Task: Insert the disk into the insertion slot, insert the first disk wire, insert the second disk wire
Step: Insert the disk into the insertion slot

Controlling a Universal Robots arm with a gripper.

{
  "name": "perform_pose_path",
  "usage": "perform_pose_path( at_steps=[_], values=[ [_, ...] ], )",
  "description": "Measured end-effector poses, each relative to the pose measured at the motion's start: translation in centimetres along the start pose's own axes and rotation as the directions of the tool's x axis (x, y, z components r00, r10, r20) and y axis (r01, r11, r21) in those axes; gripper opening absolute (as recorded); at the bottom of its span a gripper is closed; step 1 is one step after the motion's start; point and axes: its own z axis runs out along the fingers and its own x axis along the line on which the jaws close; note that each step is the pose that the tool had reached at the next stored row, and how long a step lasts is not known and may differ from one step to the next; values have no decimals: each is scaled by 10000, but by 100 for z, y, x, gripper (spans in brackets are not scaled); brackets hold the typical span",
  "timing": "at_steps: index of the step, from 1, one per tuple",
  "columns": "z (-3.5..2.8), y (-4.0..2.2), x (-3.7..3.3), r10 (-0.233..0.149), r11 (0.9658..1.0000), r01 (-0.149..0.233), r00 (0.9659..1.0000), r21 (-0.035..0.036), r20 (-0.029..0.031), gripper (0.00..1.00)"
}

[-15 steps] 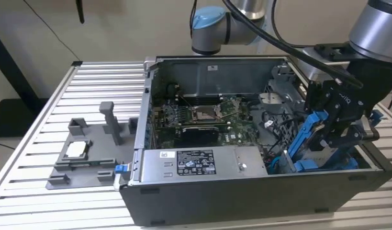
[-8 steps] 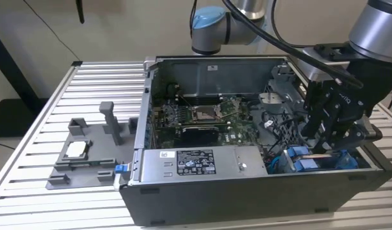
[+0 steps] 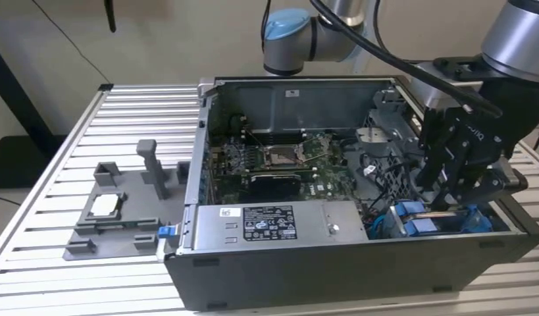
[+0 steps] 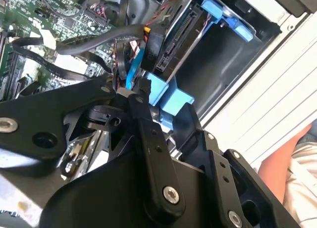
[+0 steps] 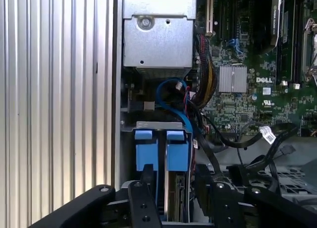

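Note:
In the open computer case, my black gripper (image 3: 445,201) reaches down into the drive cage at the exterior view's right. Its fingers sit on either side of the disk's bright blue carrier (image 5: 177,151), part open. In the second wrist view the gripper (image 4: 168,109) is beside a blue end tab (image 4: 171,96). The disk (image 4: 173,44) stands edge-on in the insertion slot (image 4: 218,64), with its connector edge bare. A second blue carrier (image 5: 146,148) sits beside it. A thin blue wire (image 5: 171,96) and black wires (image 5: 237,141) lie loose by the cage.
The grey labelled power-supply box (image 3: 260,224) stands next to the cage, and the motherboard (image 3: 287,164) lies behind it. A grey fixture (image 3: 120,210) rests on the slatted table (image 3: 76,131). A person's leg (image 4: 297,173) is beside the table.

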Motion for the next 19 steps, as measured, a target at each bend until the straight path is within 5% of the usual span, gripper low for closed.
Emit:
perform_pose_path(
  at_steps=[6, 8, 9, 11, 14, 16, 19],
  values=[
    [-176, 6, -3, -2, 10000, 2, 10000, 20, 0, 47],
    [-210, 9, -5, 1, 10000, -1, 10000, 93, 0, 47],
    [-214, 11, -8, 1, 9998, -1, 10000, 212, 2, 47],
    [-215, 12, -9, -2, 9984, 2, 10000, 560, -2, 47],
    [-215, 16, -12, -6, 9939, 6, 10000, 1105, -1, 47],
    [-216, 23, -18, -5, 9903, 5, 10000, 1388, 4, 47],
    [-250, 35, -22, -10, 9880, 9, 10000, 1546, 5, 47]
  ],
)
